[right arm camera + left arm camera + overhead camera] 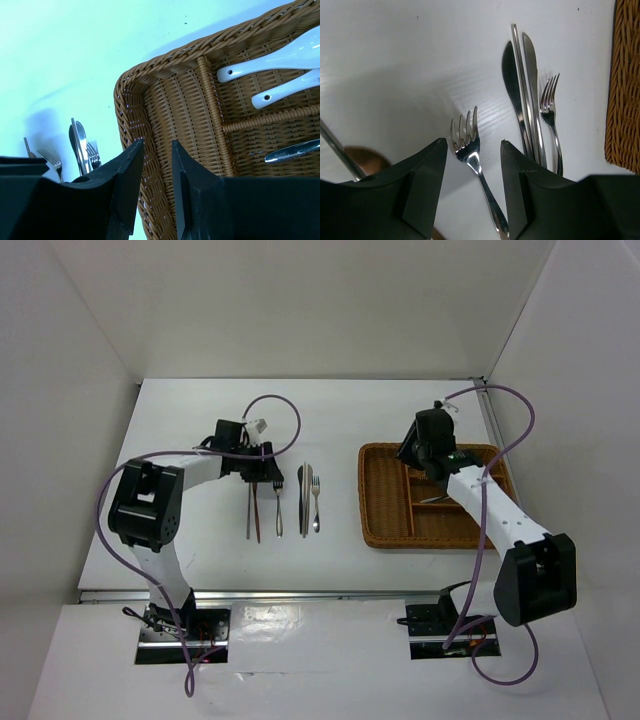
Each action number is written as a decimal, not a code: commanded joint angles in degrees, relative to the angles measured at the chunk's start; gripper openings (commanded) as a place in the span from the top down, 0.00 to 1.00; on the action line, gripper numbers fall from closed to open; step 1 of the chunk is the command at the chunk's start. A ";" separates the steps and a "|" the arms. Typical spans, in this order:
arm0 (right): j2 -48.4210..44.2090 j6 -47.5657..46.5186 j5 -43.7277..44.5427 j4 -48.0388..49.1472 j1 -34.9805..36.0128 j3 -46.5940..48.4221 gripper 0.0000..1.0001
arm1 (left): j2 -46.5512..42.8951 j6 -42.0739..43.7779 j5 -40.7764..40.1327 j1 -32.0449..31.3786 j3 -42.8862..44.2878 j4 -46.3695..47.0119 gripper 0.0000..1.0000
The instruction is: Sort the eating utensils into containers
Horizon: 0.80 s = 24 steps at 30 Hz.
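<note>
In the top view, the left tool (258, 468) is hanging over the left half of the white worktop (200, 420), at the upper end of a row of utensils lying side by side. In its wrist view, its jaws are standing released and apart, straddling a fork (466, 142) whose head is lying between the two fingers (420, 190) with a gap showing on each side. To the right of that fork, two knives (520, 85) are lying close together, and a second fork (550, 107) is lying just beside them. Left of the straddled fork, a silver stick and a brown spoon (253, 512) are lying on the worktop.

The wicker tray (366, 500) is sitting in the right half of the frame, well apart from the row. The right tool (157, 145) is hovering over its upper left corner with the jaws slightly parted and nothing showing between them. Inside the tray, two white soup spoons (280, 55) are lying in one compartment at the upper right of the wrist view, and a silver handle (292, 150) is lying in the compartment below the divider.
</note>
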 commanded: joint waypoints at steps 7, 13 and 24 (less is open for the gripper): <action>0.74 -1.36 0.05 3.49 0.44 0.69 0.63 | 4.83 2.16 0.59 0.35 6.50 -0.44 0.41; 2.06 -1.89 -1.53 4.63 0.44 2.44 0.63 | 6.94 3.22 3.22 0.35 7.65 -0.97 0.49; 3.20 -6.80 -10.57 9.98 4.57 3.59 0.63 | 6.16 1.82 8.76 0.35 7.65 0.70 0.86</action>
